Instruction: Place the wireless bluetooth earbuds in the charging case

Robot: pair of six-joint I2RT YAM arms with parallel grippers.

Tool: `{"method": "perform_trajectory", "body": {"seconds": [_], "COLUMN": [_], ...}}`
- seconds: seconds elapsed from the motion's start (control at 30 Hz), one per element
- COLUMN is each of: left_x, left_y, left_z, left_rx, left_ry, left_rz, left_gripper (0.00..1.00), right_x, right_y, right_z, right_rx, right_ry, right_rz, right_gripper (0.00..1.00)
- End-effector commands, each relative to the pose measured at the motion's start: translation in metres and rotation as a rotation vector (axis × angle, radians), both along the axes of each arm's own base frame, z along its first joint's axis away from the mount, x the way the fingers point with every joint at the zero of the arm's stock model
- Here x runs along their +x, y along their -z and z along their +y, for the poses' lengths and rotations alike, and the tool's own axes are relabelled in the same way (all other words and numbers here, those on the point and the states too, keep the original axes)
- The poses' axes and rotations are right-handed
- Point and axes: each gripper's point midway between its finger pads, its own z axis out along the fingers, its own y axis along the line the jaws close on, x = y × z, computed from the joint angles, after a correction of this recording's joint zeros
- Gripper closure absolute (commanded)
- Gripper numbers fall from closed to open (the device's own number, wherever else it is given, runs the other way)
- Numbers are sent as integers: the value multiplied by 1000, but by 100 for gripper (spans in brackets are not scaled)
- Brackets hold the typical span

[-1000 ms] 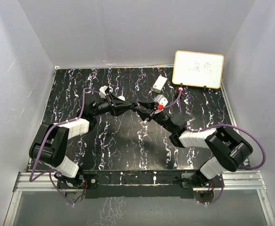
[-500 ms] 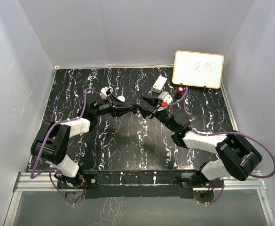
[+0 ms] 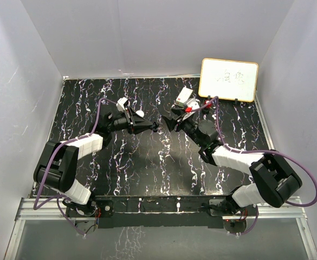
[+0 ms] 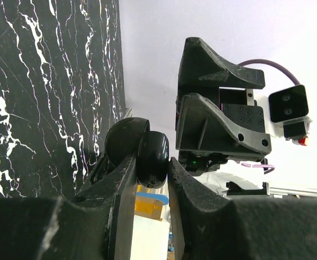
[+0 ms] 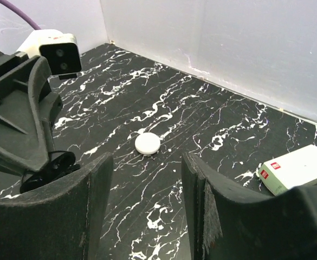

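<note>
My left gripper [image 3: 153, 128] is shut on a black round charging case [image 4: 150, 157], held on edge above the table; its lid looks hinged open beside it. In the left wrist view the fingers [image 4: 120, 184] pinch the case from both sides. My right gripper [image 3: 168, 121] is open and empty, a short way right of the left one and facing it. In the right wrist view [image 5: 144, 179] the left gripper and the black case [image 5: 54, 165] show at the left. A white round case [image 5: 147, 143] lies flat on the table [image 3: 142, 162], also seen from above [image 3: 139, 114]. No earbuds show in any view.
A white box with a red mark [image 3: 183, 96] lies at the back, right of centre, also in the right wrist view [image 5: 296, 169]. A whiteboard [image 3: 228, 79] leans at the back right corner. Grey walls surround the black marbled table.
The right gripper has drawn back slightly from the left gripper and now stands a short way apart from it. The left gripper keeps the black case and stayed in place.
</note>
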Motion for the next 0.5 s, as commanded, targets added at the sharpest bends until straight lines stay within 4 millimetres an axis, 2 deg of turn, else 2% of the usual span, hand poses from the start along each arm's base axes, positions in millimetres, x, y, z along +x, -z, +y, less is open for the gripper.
{"method": "perform_trajectory", "body": {"seconds": [0.0, 0.3, 0.47], "left_x": [-8, -7, -6], "left_y": [-29, -35, -35], "left_z": [-2, -3, -3], "left_rx": [-22, -20, -20], "left_ry": [53, 56, 56], "left_rz": [-91, -105, -106], "left_gripper": [100, 100, 100], "right_x": [8, 10, 8], "right_y": [-17, -2, -2], "right_z": [3, 15, 17], "right_rx": [24, 12, 15], "right_ry": [0, -46, -60], "right_rz": [-27, 10, 12], "right_gripper": [49, 48, 48]}}
